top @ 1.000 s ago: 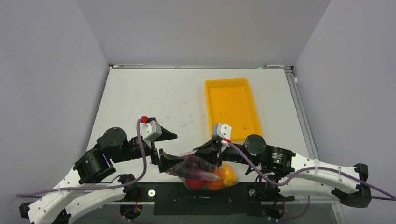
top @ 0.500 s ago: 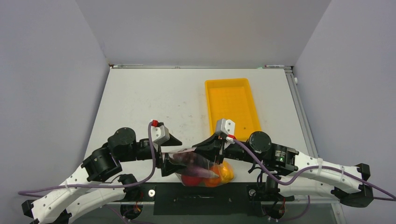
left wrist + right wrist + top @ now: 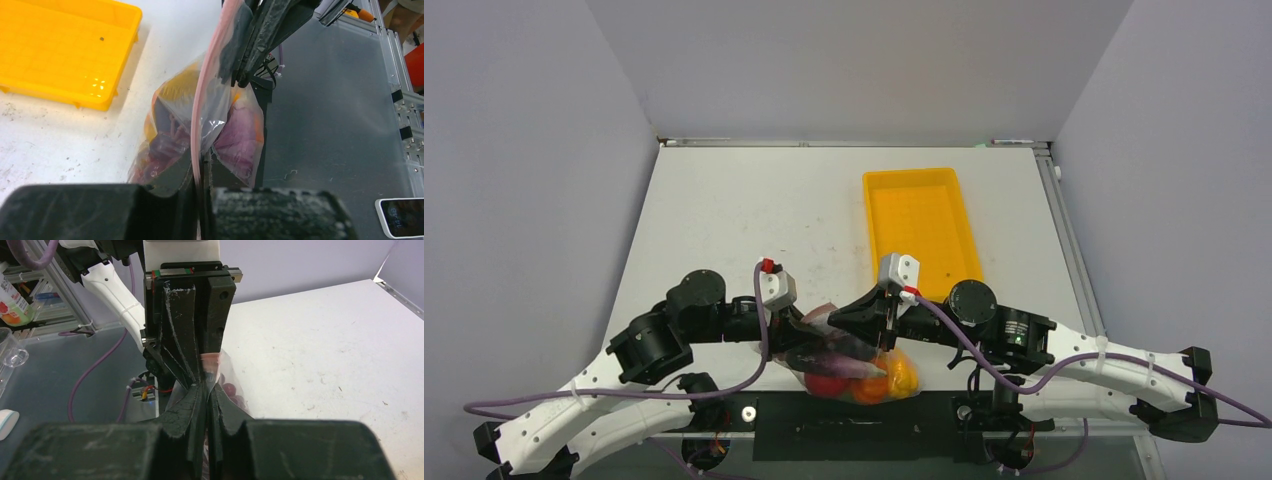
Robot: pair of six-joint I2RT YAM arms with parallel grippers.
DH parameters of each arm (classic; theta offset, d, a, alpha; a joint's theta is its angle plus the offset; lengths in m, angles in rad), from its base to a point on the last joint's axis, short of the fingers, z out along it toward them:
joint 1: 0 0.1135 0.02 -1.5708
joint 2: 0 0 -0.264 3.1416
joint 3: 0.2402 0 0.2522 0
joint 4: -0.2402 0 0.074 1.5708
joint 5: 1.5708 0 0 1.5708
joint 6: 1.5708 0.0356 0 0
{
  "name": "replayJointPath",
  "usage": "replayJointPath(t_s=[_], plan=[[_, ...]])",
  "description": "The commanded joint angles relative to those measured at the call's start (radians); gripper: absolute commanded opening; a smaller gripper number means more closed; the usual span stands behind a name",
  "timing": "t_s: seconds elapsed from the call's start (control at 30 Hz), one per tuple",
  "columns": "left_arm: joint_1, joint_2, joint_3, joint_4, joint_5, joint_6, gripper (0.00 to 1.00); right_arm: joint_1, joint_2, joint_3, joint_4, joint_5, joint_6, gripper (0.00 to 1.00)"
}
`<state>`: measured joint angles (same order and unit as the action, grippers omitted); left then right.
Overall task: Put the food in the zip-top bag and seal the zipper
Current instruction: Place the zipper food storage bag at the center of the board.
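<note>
The zip-top bag [image 3: 869,372] hangs at the table's near edge between both arms. Inside it the food shows as a red piece [image 3: 827,385], an orange piece [image 3: 902,375] and a purple eggplant [image 3: 241,140]; dark grapes [image 3: 232,390] press against the plastic. The pink zipper [image 3: 210,85] runs straight up the left wrist view. My left gripper [image 3: 202,167] is shut on the zipper at one end. My right gripper [image 3: 207,390] is shut on the same strip, facing the left gripper [image 3: 200,330] close by. In the top view the left gripper [image 3: 809,345] and right gripper [image 3: 842,322] nearly meet.
An empty yellow tray [image 3: 921,230] lies on the right half of the white table [image 3: 744,220]. Just in front of the bag the table ends at a grey metal base [image 3: 340,125]. A phone [image 3: 400,216] lies on that base.
My left gripper moved right to the bag, and its open jaws closed on the zipper. The right gripper kept its grip, and the bag shifted slightly left and down.
</note>
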<state>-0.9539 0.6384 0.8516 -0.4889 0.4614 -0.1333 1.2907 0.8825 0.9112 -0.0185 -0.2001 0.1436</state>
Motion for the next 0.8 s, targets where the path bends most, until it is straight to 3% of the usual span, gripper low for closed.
replayJointPath(t_s=[0.0,0.3,0.43,0.53,0.77], plan=[[0.000,-0.008,0.036,0.011,0.014,0.010,0.00,0.008,-0.010,0.045,0.161,-0.011,0.005,0.05],[0.000,-0.030,0.085,-0.036,-0.114,0.013,0.00,0.009,-0.061,0.030,0.111,0.061,0.000,0.05],[-0.001,-0.016,0.119,-0.073,-0.223,0.017,0.00,0.010,-0.094,0.031,0.062,0.170,0.005,0.20],[-0.001,-0.008,0.136,-0.083,-0.296,0.022,0.00,0.009,-0.123,0.031,0.030,0.253,0.016,0.39],[0.000,0.004,0.165,-0.083,-0.474,0.043,0.00,0.009,-0.199,0.006,-0.015,0.393,0.033,0.51]])
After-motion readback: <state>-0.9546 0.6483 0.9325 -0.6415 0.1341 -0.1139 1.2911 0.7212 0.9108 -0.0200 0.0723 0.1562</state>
